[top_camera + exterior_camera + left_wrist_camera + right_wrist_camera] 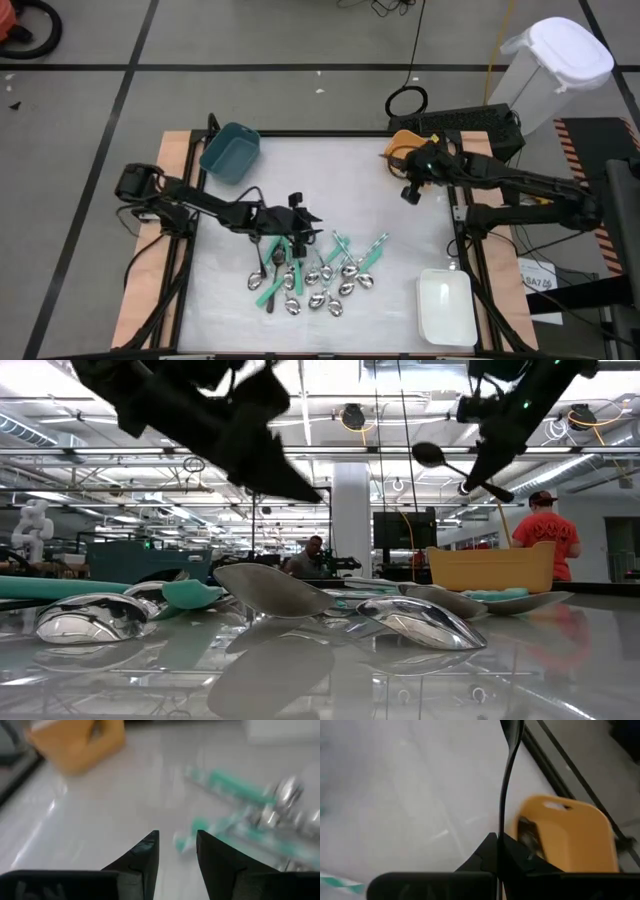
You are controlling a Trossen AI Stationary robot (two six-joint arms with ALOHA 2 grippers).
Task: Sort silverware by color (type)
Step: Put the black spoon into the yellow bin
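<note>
The silverware [320, 275] lies in a loose pile on the table's near middle: shiny silver spoons [270, 590] and teal-handled pieces [240, 785], with a dark one among them. My left gripper [300, 225] [177, 852] hovers open over the pile's far-left edge. My right gripper [410, 192] [499, 840] is up in the air beside the orange bin [402, 148] and is shut on a black spoon [445, 463]. My right gripper pinches the black spoon's thin handle [501, 827] between its two fingers. The spoon sticks out ahead of the fingertips, with its bowl [430, 455] at the far end. It is lifted clear and tilted, above the table beside the orange bin [565, 835].
A teal bin [230, 152] stands at the far-left corner, the orange bin [490, 568] at the far right and a white bin [443, 305] at the near right. Bare table lies between pile and bins. People stand in the room beyond.
</note>
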